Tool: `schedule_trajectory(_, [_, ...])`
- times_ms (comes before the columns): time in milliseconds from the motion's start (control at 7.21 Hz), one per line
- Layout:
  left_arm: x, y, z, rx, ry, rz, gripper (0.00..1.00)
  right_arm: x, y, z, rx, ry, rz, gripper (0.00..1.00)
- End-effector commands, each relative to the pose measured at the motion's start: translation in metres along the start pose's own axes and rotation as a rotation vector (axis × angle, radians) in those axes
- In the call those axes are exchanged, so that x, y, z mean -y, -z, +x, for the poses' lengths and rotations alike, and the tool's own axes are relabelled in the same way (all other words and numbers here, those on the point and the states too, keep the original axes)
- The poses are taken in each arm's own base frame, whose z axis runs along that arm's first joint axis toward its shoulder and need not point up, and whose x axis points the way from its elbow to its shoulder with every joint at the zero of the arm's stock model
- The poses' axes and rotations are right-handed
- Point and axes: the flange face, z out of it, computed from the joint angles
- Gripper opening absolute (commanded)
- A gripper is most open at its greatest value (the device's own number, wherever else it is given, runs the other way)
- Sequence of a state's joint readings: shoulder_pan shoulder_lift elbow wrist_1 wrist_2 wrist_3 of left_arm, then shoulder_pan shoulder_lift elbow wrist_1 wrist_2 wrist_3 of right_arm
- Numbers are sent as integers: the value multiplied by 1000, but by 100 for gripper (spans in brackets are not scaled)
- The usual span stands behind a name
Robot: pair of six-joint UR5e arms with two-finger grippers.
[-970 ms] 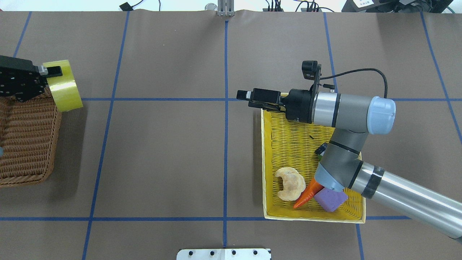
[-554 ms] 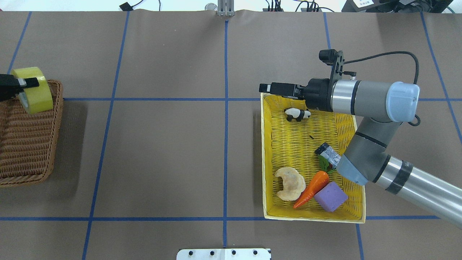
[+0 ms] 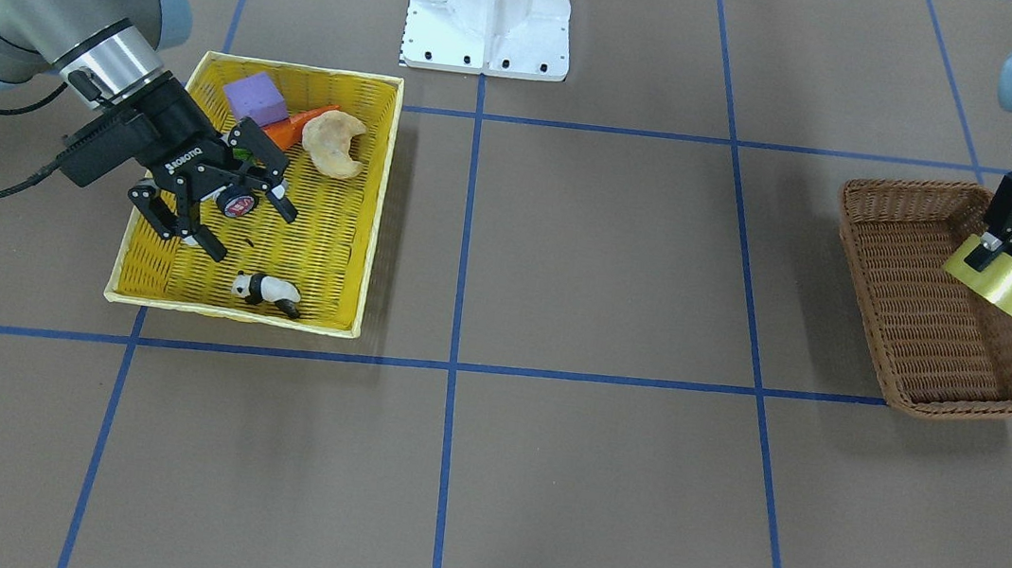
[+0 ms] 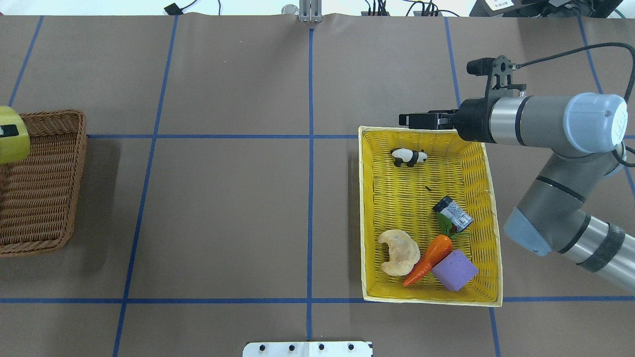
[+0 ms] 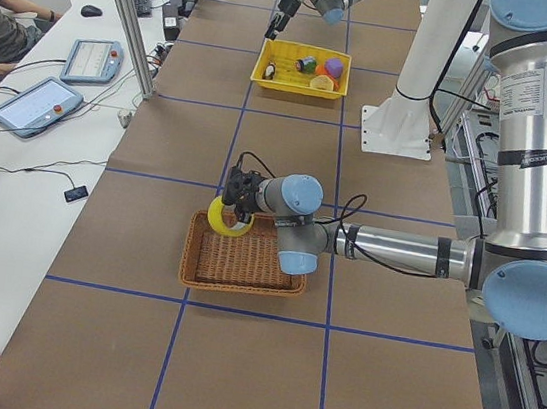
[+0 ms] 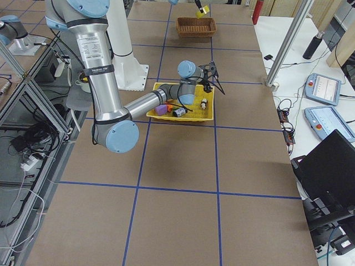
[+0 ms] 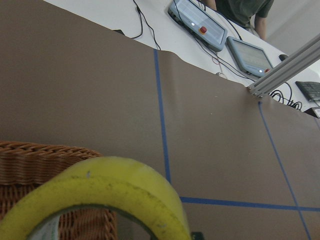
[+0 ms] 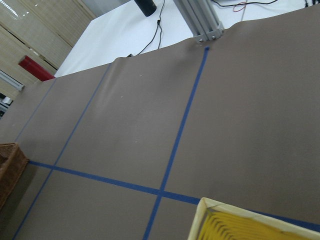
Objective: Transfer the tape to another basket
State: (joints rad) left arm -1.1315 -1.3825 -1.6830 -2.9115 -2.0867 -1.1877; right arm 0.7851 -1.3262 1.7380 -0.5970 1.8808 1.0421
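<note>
**Counter [image 4: 223, 198], logged from my remote station, nearest the robot outward**

1. White base plate [image 4: 307, 348]: at the near edge, on the centre line.
2. Yellow tray [image 4: 364, 213]: on the robot's right half.
   - Near end: a purple block [image 4: 454, 270], a carrot [image 4: 427, 260] touching it, and a pale pastry [image 4: 398, 252] just beside the carrot.
   - Middle: a small silver-and-black cylinder [image 4: 452, 213], lying at the carrot's green leaves.
   - Far end: a panda figure [image 4: 408, 157], apart from the rest.
3. Basket [image 4: 44, 198]: brown wicker, on the robot's left half, well apart from the tray.
4. Right pincer [image 3: 252, 234]: released, with its fingers spread and gripping nothing.
   - From overhead I place it in the air over the tray's far rim, pointing toward the centre line.
   - In the front view the cylinder's red end shows through the gap between the fingers. The overhead view puts the cylinder down in the tray, apart from the pincer.
5. Tape [image 3: 1006, 284]: a yellow roll, tilted and held in the air over the basket's far end, toward its outer side.
   - In the left wrist view its rim fills the bottom of the frame, with wicker under it.
   - I cannot tell how far it clears the weave.
6. Left pincer [image 3: 989, 249]: clenched on the tape's wall, coming down from above.
7. Two operator tablets [image 7: 200, 22]: on the white bench beyond the counter's far edge.
</note>
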Motion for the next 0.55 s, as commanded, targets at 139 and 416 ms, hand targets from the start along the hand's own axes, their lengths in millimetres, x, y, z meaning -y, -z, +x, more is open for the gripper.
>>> schedule_trajectory(139, [3,-6,5,174,-39,-133,1,44,32,58,-163,66,-148,99])
schedule_trajectory(416, [2,-10,10,322,-65,-251,1,70,61,95,-226,109,-212,99])
